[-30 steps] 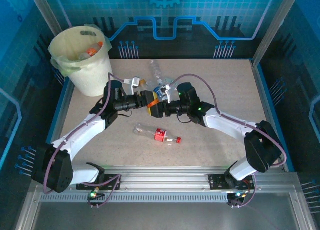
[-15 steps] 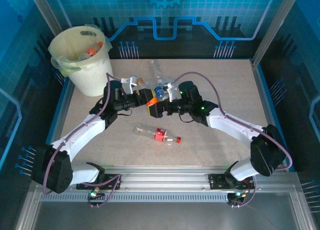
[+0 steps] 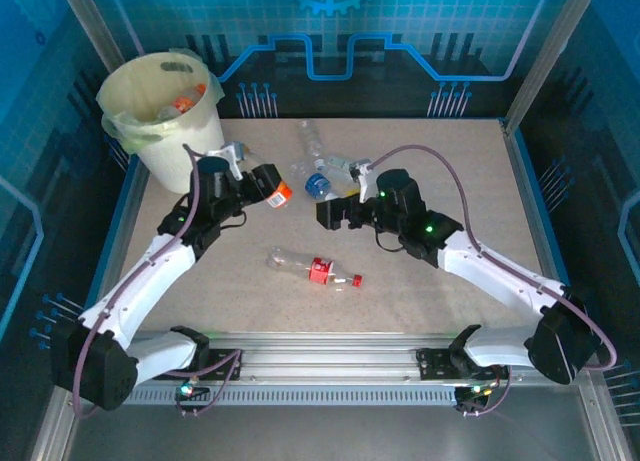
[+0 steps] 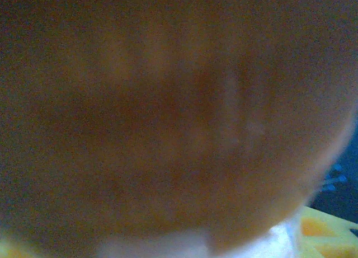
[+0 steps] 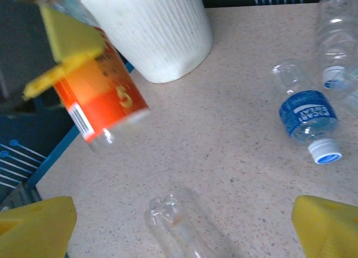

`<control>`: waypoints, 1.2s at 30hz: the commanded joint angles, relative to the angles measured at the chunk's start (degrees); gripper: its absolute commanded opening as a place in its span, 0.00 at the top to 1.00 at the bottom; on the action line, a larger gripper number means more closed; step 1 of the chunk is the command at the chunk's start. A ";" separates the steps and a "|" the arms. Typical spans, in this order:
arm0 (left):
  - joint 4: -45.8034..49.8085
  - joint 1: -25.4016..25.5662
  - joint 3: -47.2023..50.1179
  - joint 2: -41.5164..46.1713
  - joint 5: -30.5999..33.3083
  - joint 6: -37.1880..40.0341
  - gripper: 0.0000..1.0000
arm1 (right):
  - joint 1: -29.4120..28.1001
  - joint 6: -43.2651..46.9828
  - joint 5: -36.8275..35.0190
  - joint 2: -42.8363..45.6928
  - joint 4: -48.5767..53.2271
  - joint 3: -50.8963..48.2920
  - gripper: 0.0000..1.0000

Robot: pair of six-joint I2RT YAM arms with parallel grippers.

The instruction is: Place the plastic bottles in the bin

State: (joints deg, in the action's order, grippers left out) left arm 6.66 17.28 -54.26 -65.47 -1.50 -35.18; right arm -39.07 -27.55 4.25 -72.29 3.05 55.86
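Observation:
My left gripper [image 3: 256, 184] is shut on an orange-labelled plastic bottle [image 3: 274, 191], held above the table just right of the bin [image 3: 160, 106]. The right wrist view shows that bottle [image 5: 103, 95] pinched by yellow fingers [image 5: 67, 42] in front of the bin's white wall [image 5: 156, 28]. Seen from the left wrist, the bottle [image 4: 168, 112] is a close orange blur. My right gripper [image 3: 327, 215] stands open and empty at mid-table, its fingertips [image 5: 39, 224] wide apart above a clear bottle [image 5: 184, 224]. The bin holds several bottles.
A red-labelled bottle [image 3: 315, 269] lies in front of the grippers. A blue-labelled bottle [image 3: 318, 186] [image 5: 307, 118] and a clear one [image 3: 312, 141] [image 5: 338, 40] lie behind them. The right half of the table [image 3: 470, 181] is bare.
The right gripper opened and let go of the orange-labelled bottle, then drew back right. The left arm swung left toward the bin with the bottle in its grip.

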 commanded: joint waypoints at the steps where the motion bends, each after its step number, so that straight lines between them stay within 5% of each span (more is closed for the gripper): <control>1: 3.99 -2.32 -2.69 3.35 7.56 3.12 0.50 | -1.00 2.76 -3.67 2.75 1.16 -1.56 0.00; 12: 4.33 -14.72 -13.73 1.49 9.45 10.94 0.51 | -3.81 10.49 -4.00 4.26 0.38 -2.42 0.00; 36: -3.13 -31.21 -44.65 -28.40 14.41 17.89 0.48 | -7.33 13.97 -11.40 4.26 3.85 -1.09 0.00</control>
State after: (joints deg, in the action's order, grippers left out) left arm 5.78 -12.82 -95.98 -91.50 10.96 -19.29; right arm -45.56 -14.46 -5.10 -69.10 5.85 54.19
